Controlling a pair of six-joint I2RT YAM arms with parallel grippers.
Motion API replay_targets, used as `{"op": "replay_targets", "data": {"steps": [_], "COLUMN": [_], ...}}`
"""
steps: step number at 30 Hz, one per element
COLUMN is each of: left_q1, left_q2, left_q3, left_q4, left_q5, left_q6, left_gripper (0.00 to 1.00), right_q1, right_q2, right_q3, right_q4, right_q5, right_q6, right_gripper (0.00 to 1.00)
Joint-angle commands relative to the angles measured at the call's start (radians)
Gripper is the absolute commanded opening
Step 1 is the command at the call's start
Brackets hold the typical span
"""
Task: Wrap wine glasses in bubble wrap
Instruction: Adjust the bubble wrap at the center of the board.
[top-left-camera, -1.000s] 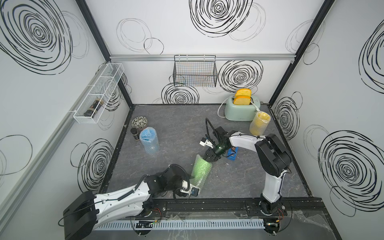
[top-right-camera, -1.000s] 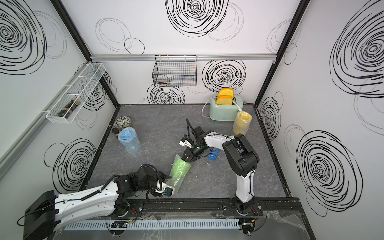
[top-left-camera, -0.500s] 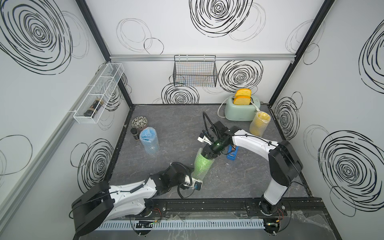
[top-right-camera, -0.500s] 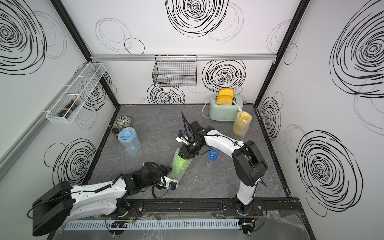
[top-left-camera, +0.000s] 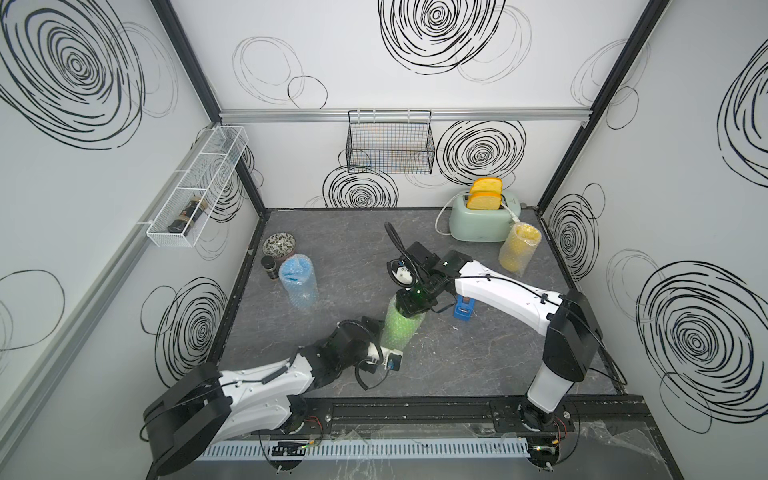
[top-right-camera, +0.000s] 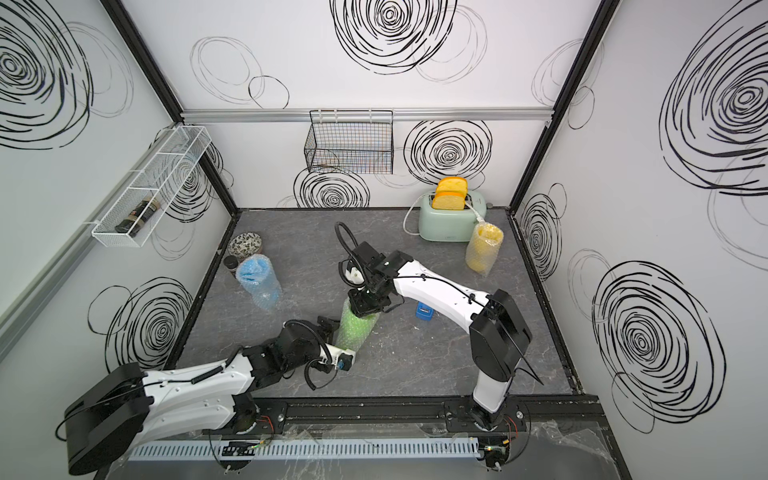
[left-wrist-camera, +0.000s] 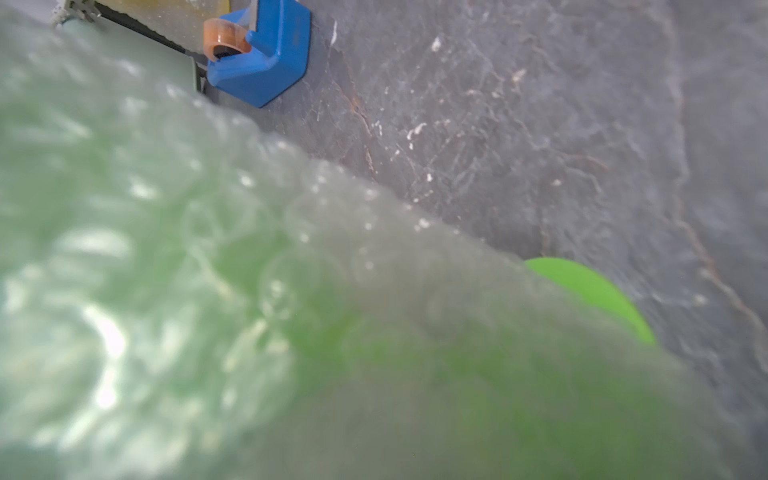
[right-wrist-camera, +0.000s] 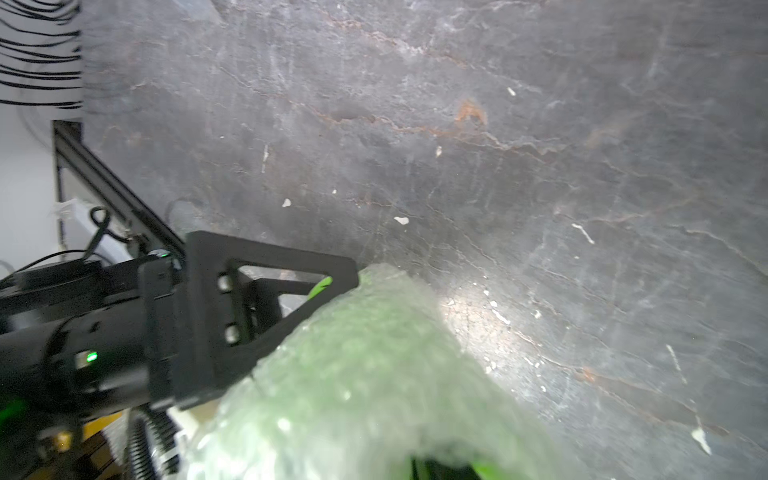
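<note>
green goblet (top-left-camera: 401, 330) | blue goblet (top-left-camera: 297, 280) | yellow goblet (top-left-camera: 518, 251) | mint toaster (top-left-camera: 478, 224) | blue tape dispenser (top-left-camera: 463, 309) | black-swirl walls (top-left-camera: 457, 62)

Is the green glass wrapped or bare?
Wrapped: bubble wrap surrounds the green glass; only an edge of its foot shows bare in the left wrist view.

dispenser (top-left-camera: 462, 309) rt of ctr goblet (top-left-camera: 401, 328), toaster (top-left-camera: 478, 226) behind

Both top views are brightly and evenly lit from above; only soft shadows are cast on the worktop (top-left-camera: 353, 249). In the wrist views the bubble wrap (left-wrist-camera: 208, 311) is rendered out of focus, and a glare patch is seen on the worktop.
</note>
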Motion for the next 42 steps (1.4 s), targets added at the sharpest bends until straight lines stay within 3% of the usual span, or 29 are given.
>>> {"op": "replay_targets", "data": {"steps": [1,6,12,16,19,23,28,33,42], "left_q1": [0.037,0.089,0.100,0.103,0.112,0.126,0.146,0.161,0.252], "left_q2": [-0.098,-0.152,-0.139,-0.015,0.110,0.144,-0.044,-0.176,-0.151], "left_q3": [0.008,-0.077,-0.174,-0.164,-0.110,-0.098,-0.150,-0.172,-0.188], "left_q4": [-0.099,-0.059,0.167,0.374,0.426,0.402,0.134,-0.107,-0.156], "left_q5": [0.070,0.087,0.014,-0.028,-0.042,-0.032,0.017,-0.035,-0.095], "left_q6": [0.044,0.016,0.055,0.089,0.123,0.171,0.272,0.366,0.429], "left_gripper": [0.97,0.97,0.97,0.98,0.97,0.97,0.97,0.97,0.97], "right_q1": [0.055,0.115,0.109,0.116,0.132,0.164,0.182,0.212,0.226], "right_q2": [0.038,0.065,0.032,0.034,0.066,0.098,0.149,0.233,0.233], "right_q3": [0.023,0.040,0.003,0.038,0.093,0.102,0.118,0.204,0.249], "right_q4": [-0.085,-0.053,0.072,0.037,-0.035,-0.057,-0.108,-0.218,-0.182], "right_q5": [0.154,0.126,-0.083,-0.046,0.031,0.091,0.180,0.319,0.273], "right_q6": [0.072,0.116,0.139,0.146,0.148,0.158,0.167,0.177,0.152], "right_gripper": [0.29,0.29,0.29,0.29,0.30,0.30,0.29,0.28,0.28]}}
